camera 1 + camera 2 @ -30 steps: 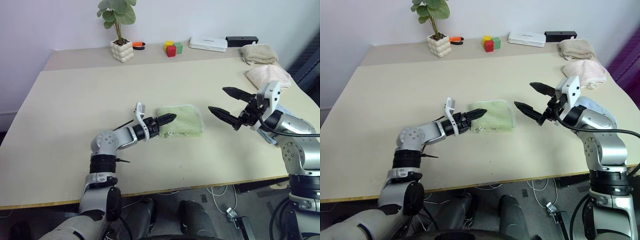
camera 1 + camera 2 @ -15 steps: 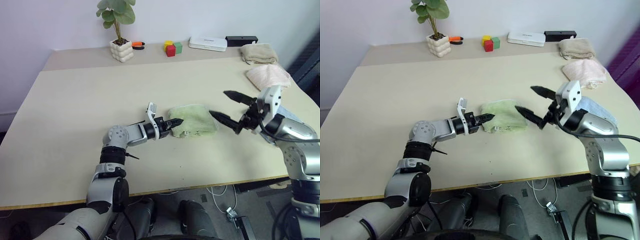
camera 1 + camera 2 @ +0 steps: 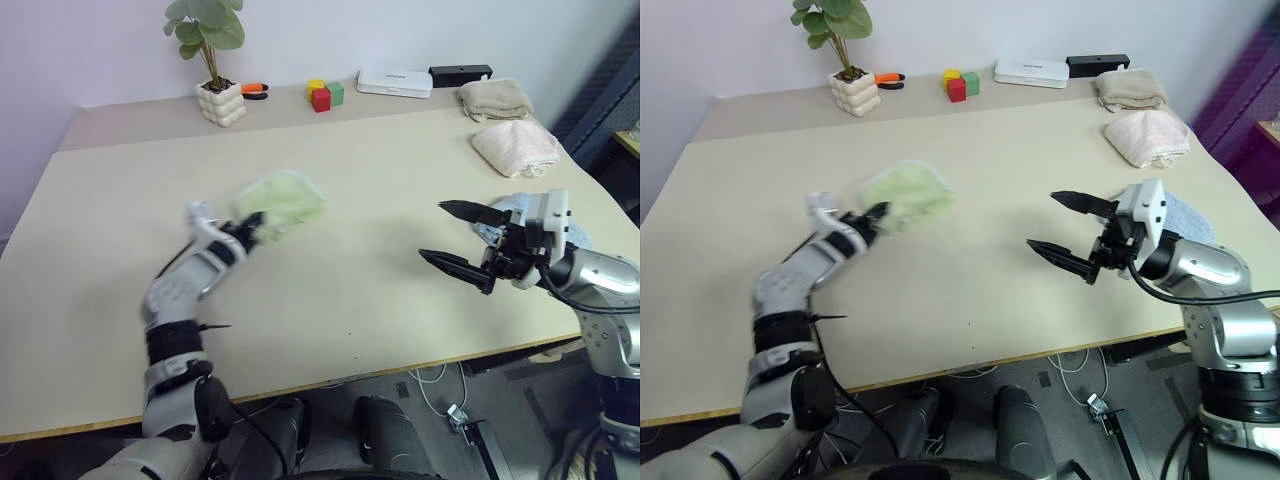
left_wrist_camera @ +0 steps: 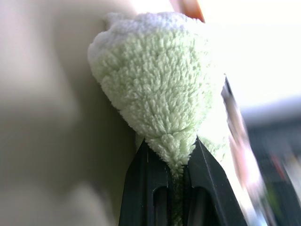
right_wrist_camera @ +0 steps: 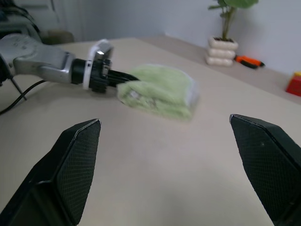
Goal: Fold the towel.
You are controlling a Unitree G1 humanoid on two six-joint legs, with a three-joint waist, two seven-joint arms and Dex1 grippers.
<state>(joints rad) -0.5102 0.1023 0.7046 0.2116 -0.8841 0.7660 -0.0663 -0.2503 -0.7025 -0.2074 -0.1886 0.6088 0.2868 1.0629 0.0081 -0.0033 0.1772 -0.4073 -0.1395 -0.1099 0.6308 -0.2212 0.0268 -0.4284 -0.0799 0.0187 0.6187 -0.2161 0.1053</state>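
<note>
Left wrist view has the left gripper (image 4: 178, 165) pinched tight on the towel (image 4: 160, 89) — a bunched green wad, partly folded, held between its fingertips. Right gripper (image 3: 448, 232) hangs spread and empty, well apart to the towel's right. Farther back, a white pot (image 3: 220, 102) holds a plant (image 3: 203, 25).

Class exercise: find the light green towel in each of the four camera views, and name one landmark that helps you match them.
Left eye view: towel, upper left of centre.
Right eye view: towel, left of centre.
Left wrist view: towel, pinched between the jaws.
Right wrist view: towel, centre.
Shared landmark: the left gripper clamping its edge.
</note>
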